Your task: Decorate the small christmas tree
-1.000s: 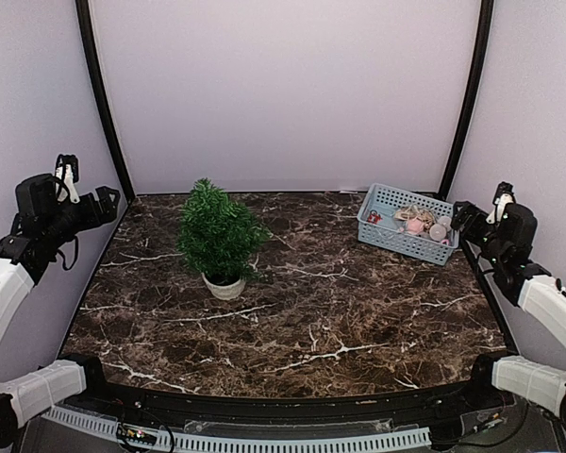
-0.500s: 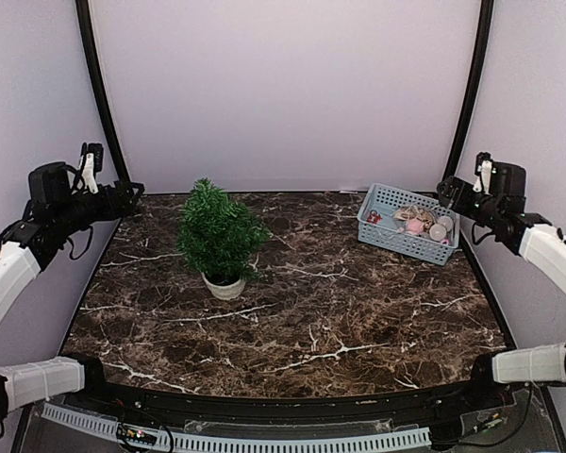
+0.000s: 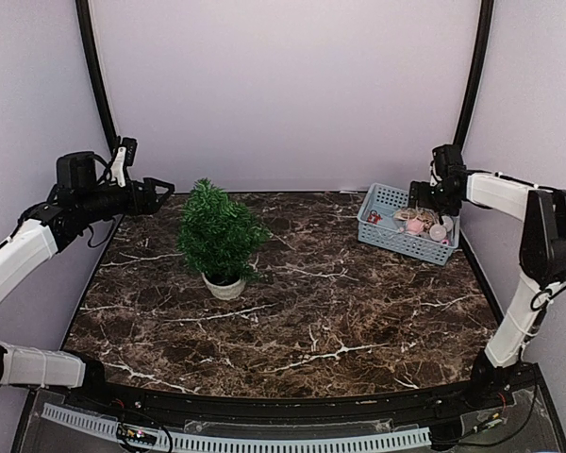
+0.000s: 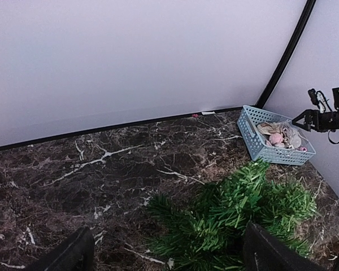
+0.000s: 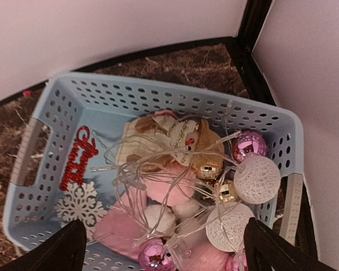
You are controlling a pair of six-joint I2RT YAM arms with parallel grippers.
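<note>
Your tree (image 3: 219, 236) stands upright in its white pot (image 3: 224, 286) on the bench (image 3: 358, 321), left of centre in the top view.

Your left claw (image 3: 162, 193) hangs in the air at the upper left of that view. It is just left of the tree's tip and about level with it, not touching. In the left wrist view its fingers (image 4: 73, 254) sit at the lower corners, spread wide. Green branches show between and beyond them, and nothing is gripped.

Your right claw (image 3: 418, 196) is at the upper right, over the blue basket (image 3: 382, 231) near the bench's back right corner. Its jaws also stand wide apart and hold nothing.

The right wrist view looks straight down into the basket. There you see:
- a red glitter word (image 5: 79, 158) and a white snowflake (image 5: 79, 204) at the left
- pink baubles (image 5: 248, 145), gold baubles (image 5: 208, 165) and white yarn balls (image 5: 257, 178) at the right
- a clear light string (image 5: 130, 175) tangled over the pile
</note>
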